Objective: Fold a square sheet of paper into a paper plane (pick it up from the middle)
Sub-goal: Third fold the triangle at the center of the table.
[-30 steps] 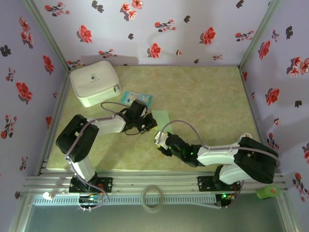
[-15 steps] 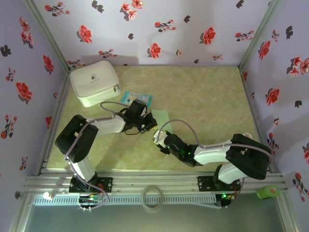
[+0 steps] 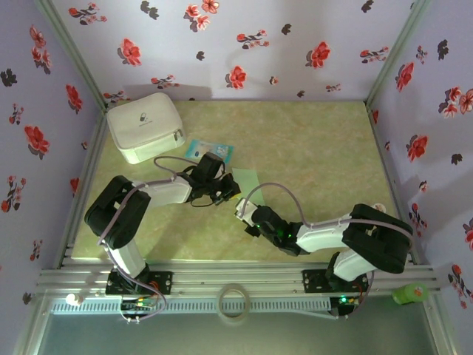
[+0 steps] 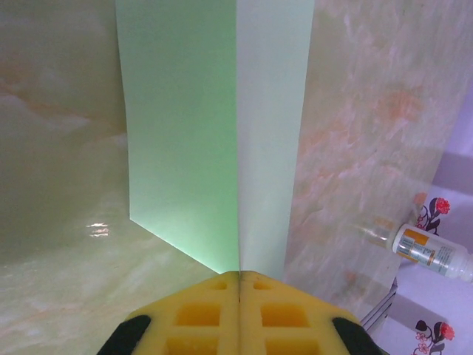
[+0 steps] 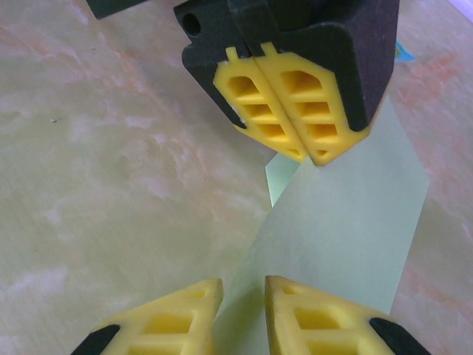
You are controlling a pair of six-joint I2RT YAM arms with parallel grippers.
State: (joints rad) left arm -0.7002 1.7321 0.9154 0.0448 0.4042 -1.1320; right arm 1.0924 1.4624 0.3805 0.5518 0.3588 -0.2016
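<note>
The square sheet of paper point(image 4: 214, 140), pale mint green and creased down its centre, is held up near the middle of the table point(image 3: 332, 148), one end clamped in the left gripper point(image 4: 239, 275); the right gripper point(image 5: 244, 292), reaching in low, straddles its other end, jaws narrowly apart

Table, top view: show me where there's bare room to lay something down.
Widest: the right half of the table, between the back wall and the right arm. Smaller: the near strip between both arms. Crowded: back-left, with the white pouch and blue-and-white packet, and centre-left, where the left fingers and right fingers meet at the green paper.
</note>
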